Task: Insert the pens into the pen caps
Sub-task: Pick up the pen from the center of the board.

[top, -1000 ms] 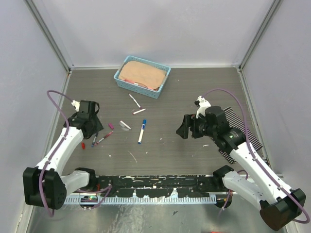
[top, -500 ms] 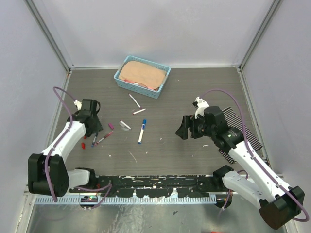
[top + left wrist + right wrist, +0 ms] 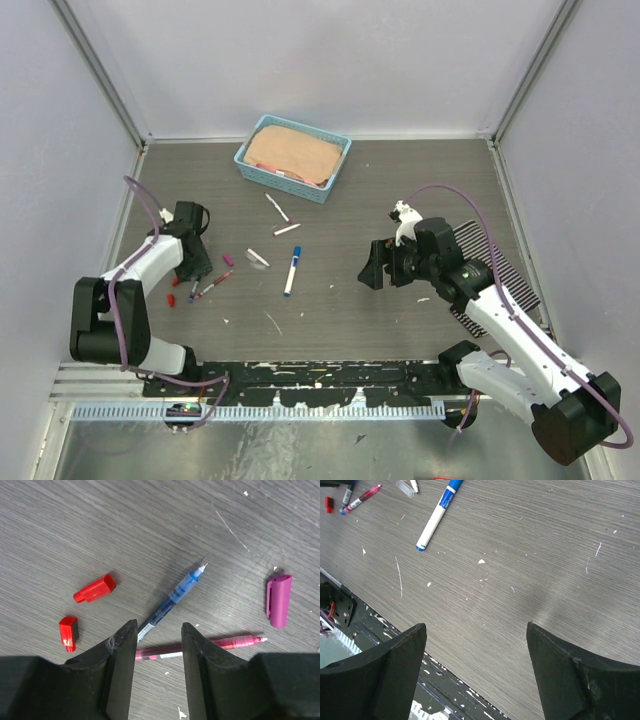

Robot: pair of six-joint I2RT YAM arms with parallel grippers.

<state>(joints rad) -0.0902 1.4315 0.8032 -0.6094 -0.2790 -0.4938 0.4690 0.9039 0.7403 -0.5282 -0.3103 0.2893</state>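
Observation:
My left gripper [image 3: 158,630] hovers open over the table, nothing between its fingers. Just beyond its tips lie a blue pen [image 3: 172,600] and a pink pen [image 3: 200,647], the pink one running under the gap. A magenta pen cap [image 3: 278,601] lies to the right, and a red cap [image 3: 94,589] and a second red piece [image 3: 68,632] to the left. From above, the left gripper [image 3: 192,265] stands by this cluster. A white pen with a blue cap [image 3: 291,271] lies mid-table, also in the right wrist view [image 3: 437,516]. My right gripper [image 3: 375,265] hangs wide open over bare table [image 3: 476,630].
A light blue basket [image 3: 293,157] holding a tan pad stands at the back. Two thin white pens [image 3: 277,208] [image 3: 287,229] and a clear cap [image 3: 258,258] lie in front of it. A black ribbed mat [image 3: 500,275] lies under the right arm.
The left arm has shifted away from the left wall, its gripper staying over the pen cluster. The right gripper has drifted slightly left.

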